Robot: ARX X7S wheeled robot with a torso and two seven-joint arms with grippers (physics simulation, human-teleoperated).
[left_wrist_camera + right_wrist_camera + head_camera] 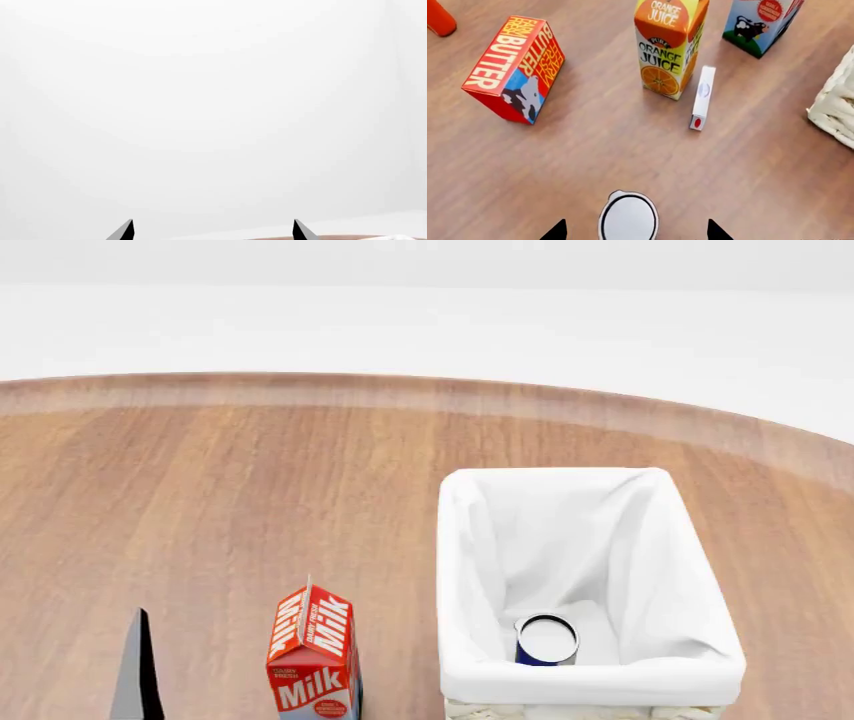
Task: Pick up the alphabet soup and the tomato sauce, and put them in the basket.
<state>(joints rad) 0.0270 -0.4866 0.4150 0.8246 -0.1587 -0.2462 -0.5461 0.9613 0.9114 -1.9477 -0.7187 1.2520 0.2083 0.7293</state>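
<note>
The wooden bench point(240, 490) ends in a curved far edge, with a wide bare stretch of wood between that edge and the objects nearer the robot. The basket point(467, 580) sits at the right of the head view, and the alphabet soup point(546, 640) stands inside it near the close wall, silvery top up. A milk carton point(314, 660) stands just left of the basket.

In the right wrist view, the right end effector point(635, 231) is spread wide — its two dark fingertips flank a can with a silvery-white top point(628, 219), apart from it on both sides; its label is hidden, so I cannot tell if it is the tomato sauce. Beyond lie open wood, a butter box point(514, 67), an orange juice carton point(668, 47) and a small white box point(702, 97).

The left end effector point(212, 231) is open too, holding nothing — only pale background lies ahead of it.
</note>
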